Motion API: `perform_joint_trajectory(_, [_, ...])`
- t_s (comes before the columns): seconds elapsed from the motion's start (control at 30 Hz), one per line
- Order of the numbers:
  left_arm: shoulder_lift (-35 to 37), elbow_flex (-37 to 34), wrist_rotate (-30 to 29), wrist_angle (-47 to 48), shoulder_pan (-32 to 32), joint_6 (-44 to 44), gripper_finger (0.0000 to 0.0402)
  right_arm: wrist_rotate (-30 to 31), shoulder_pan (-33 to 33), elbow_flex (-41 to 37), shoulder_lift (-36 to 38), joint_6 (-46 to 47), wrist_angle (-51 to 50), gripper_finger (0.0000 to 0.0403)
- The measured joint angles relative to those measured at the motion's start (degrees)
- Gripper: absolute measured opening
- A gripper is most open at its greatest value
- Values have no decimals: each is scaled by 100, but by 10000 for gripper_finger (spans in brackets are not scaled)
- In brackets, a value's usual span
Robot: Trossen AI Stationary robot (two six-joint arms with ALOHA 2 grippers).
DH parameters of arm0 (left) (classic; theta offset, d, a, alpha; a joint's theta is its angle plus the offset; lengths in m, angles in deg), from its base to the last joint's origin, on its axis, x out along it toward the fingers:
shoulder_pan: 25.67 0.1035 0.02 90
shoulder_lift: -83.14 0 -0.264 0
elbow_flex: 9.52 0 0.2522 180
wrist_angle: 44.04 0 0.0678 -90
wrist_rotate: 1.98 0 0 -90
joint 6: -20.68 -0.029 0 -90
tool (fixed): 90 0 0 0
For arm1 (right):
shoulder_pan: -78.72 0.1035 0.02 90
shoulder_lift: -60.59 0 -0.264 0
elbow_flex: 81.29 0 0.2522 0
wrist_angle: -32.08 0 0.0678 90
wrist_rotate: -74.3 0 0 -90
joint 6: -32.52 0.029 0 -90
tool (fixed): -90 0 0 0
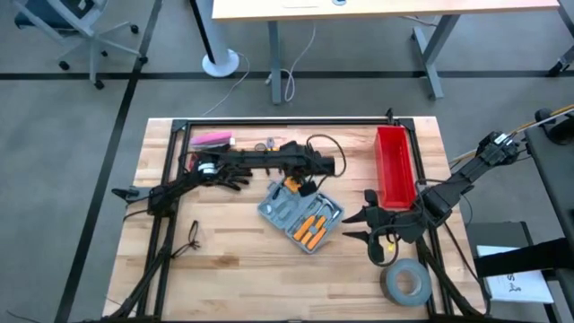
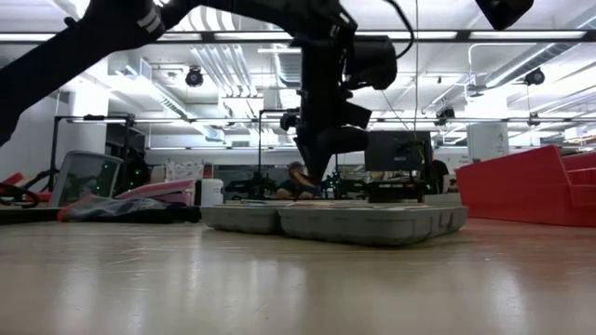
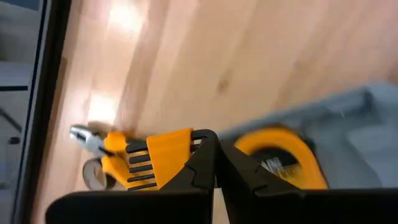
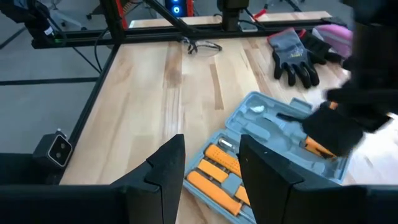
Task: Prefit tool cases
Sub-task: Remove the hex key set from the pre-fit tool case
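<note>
The tool case (image 1: 300, 215) lies open on the wooden table, a grey-blue shell with orange tools in its slots; it also shows in the right wrist view (image 4: 273, 155) and the low view (image 2: 335, 219). My left gripper (image 1: 300, 186) hangs over the case's far half, shut on an orange tool (image 3: 155, 158). My right gripper (image 1: 357, 224) stands open just off the case's right side, with nothing between its fingers (image 4: 168, 168). My left gripper pinches the orange tool by its ribbed handle (image 3: 177, 152) between its two shut fingers. The fingers point steeply down. The tool sticks out sideways from them. It looks lifted clear of the case.
A red bin (image 1: 395, 166) stands at the far right, and a grey tape roll (image 1: 405, 283) lies at the near right. Black gloves (image 4: 295, 56) and a pink object (image 1: 213, 139) lie along the far side, and glasses lie at the left side. Bare wood lies at the near left.
</note>
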Motion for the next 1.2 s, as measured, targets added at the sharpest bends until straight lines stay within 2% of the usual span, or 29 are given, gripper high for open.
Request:
perform_joint_trajectory(0.67, [15, -53, 847, -753, 1282, -425, 4, -2, 13, 0, -44, -604, 697, 130])
perform_joint_trajectory(0.9, [17, -133, 1276, -852, 1495, -162, 11, -11, 37, 0, -44, -670, 703, 130])
perform_joint_trajectory(1.07, [17, -301, 1317, -896, 1546, -56, 12, -13, 61, 0, -43, -763, 887, 130])
perform_joint_trajectory(1.2, [17, -405, 1347, -1065, 1528, 36, 31, -15, 74, 0, -43, -810, 916, 130])
